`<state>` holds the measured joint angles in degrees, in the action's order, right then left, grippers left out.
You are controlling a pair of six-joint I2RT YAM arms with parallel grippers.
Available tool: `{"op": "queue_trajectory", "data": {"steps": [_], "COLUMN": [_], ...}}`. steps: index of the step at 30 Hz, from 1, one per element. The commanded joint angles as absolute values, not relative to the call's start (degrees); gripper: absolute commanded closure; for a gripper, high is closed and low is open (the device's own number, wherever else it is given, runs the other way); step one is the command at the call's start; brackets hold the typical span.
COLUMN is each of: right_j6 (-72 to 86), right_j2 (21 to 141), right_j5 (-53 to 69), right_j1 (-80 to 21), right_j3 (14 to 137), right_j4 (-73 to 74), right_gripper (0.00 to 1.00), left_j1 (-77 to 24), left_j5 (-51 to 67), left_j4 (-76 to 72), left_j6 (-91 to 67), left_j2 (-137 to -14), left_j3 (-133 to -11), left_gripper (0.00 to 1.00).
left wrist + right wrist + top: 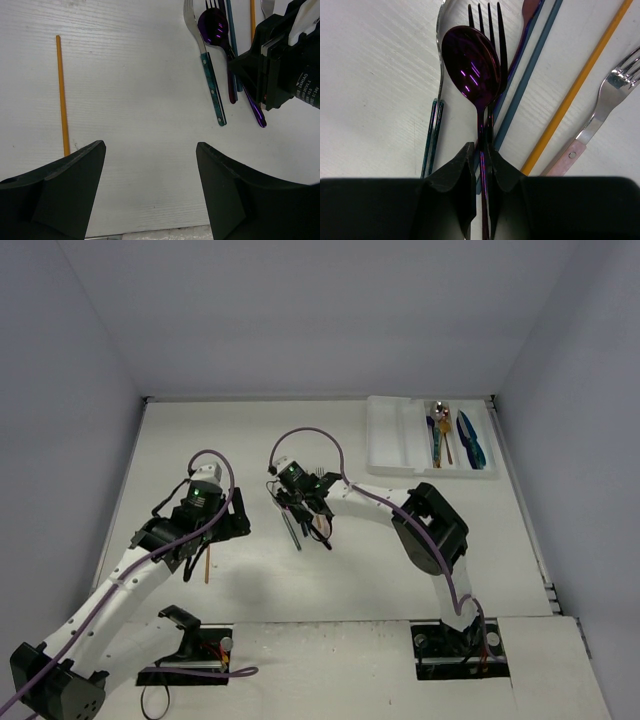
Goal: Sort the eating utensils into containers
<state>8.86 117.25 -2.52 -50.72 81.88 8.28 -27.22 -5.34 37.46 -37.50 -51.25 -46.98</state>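
Observation:
My right gripper (481,152) is closing on the thin handle of a purple spoon (471,65), which lies in a loose pile of utensils (308,525) at mid-table. In the right wrist view, a dark fork (492,30), a teal-handled fork (432,140), a blue stick (530,75), an orange stick (577,85) and a silver fork with a copper handle (605,97) lie around it. My left gripper (150,190) is open and empty over bare table, right of a lone orange stick (62,95). The white tray (395,435) at the back right holds several utensils (440,440).
Grey walls close in the table on three sides. In the left wrist view, the right gripper's black body (280,65) sits over the pile, beside the teal-handled fork (212,85). The arm bases and cables are at the near edge (460,645).

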Motion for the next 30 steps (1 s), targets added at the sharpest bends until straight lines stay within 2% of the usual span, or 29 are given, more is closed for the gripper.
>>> {"op": "queue_trajectory", "data": {"steps": [1,18,22,30], "right_j6": [8.79,11.42,11.31,11.01], "right_j2": [115.84,114.35,114.50,110.68], "right_j5": [-2.72,-5.01,-4.75,-5.60], "right_j1": [-51.72,-52.64,-52.65,-52.73], "right_j3": [80.86,77.52,77.89,81.99], "right_j4": [8.09,8.18,8.17,8.34], "right_gripper": [0.89,0.88,0.99,1.00], "left_j1": [-26.72,-26.72,-26.72,-26.72], "left_j5": [-5.10,-4.83,-4.77,-5.10], "left_j4": [36.43,36.39,36.39,36.39], "left_j6": [-36.96,-37.35,-37.44,-37.09], "left_j2": [-50.76,-50.62,-50.54,-50.63], "left_j3": [-46.93,-46.67,-46.49,-47.19], "left_gripper": [0.29,0.29,0.29,0.29]}}
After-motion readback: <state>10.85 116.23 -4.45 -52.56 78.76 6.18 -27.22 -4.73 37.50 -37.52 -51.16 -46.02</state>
